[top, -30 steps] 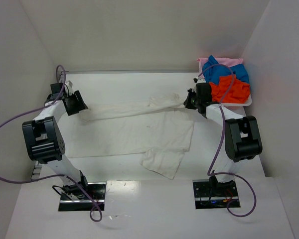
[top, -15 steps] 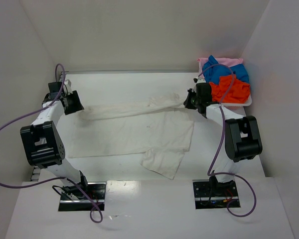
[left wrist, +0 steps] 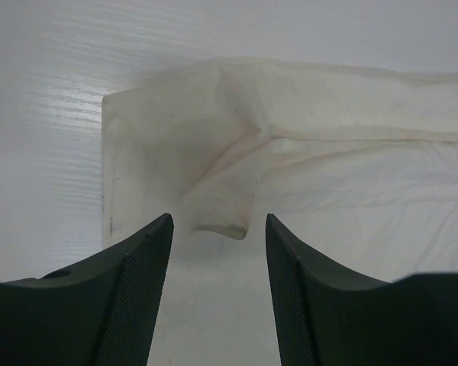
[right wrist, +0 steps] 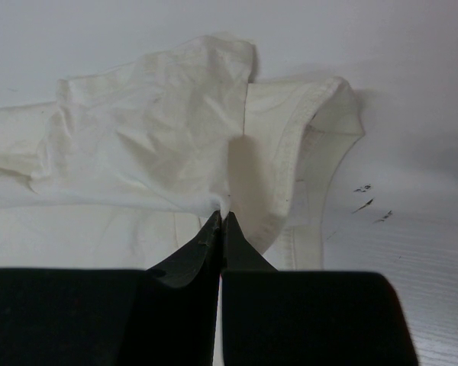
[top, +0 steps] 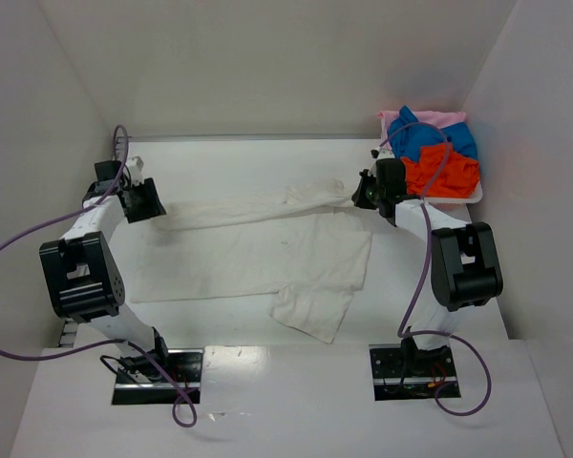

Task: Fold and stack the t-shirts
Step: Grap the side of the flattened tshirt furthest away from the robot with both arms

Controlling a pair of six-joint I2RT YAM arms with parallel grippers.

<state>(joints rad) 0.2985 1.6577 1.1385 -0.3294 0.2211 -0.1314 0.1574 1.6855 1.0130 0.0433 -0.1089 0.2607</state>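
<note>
A large off-white t-shirt [top: 267, 250] lies spread on the table, its far edge folded over into a long band [top: 239, 208]. My left gripper [top: 155, 206] stands open at the band's left end. In the left wrist view the left gripper [left wrist: 218, 218] has a small cloth corner [left wrist: 221, 217] just beyond its fingertips and nothing between them. My right gripper [top: 361, 194] is shut on the shirt [right wrist: 160, 130] beside its collar [right wrist: 320, 145], pinching a fold at the tips [right wrist: 221, 215]. Blue [top: 422, 139], orange-red [top: 441, 175] and pale pink [top: 437, 118] t-shirts lie bunched at the far right.
The coloured shirts sit in a shallow white tray [top: 464, 200] against the right wall. White walls close in the left, back and right. One sleeve of the off-white shirt [top: 310, 313] reaches toward the near edge, between the two arm bases.
My left arm has drawn back a little to the left, and the band's left end now lies on the table free of the fingers. The right gripper has not moved.
</note>
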